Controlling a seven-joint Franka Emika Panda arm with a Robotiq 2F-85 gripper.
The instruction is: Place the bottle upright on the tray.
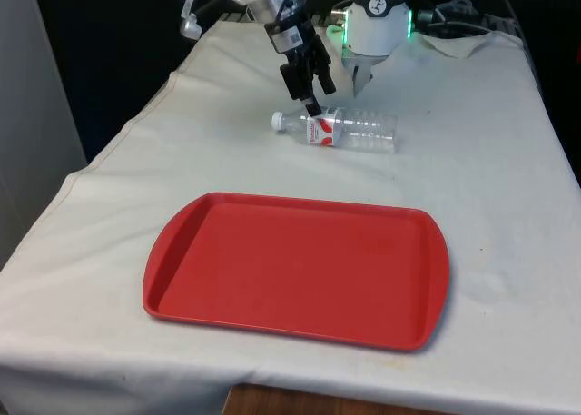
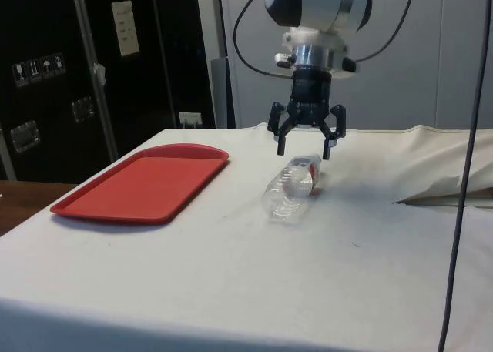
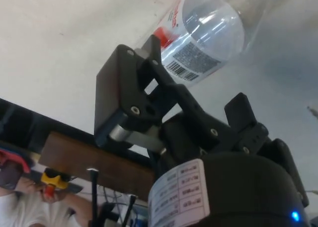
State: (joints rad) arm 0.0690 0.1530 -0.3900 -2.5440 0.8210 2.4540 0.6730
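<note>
Side view: gripper spread wide just above bottle, which lies on its side on the cloth, well apart from tray. Clear, empty-looking plastic; likely light, slick, crushable. Best grasped across the labelled mid-body.

The bottle label bears a barcode; its print is unreadable.

A clear plastic bottle with a white cap and red label lies on its side on the white-clothed tabletop, beyond an empty red plastic tray; the black gripper hangs just above the bottle.
</note>
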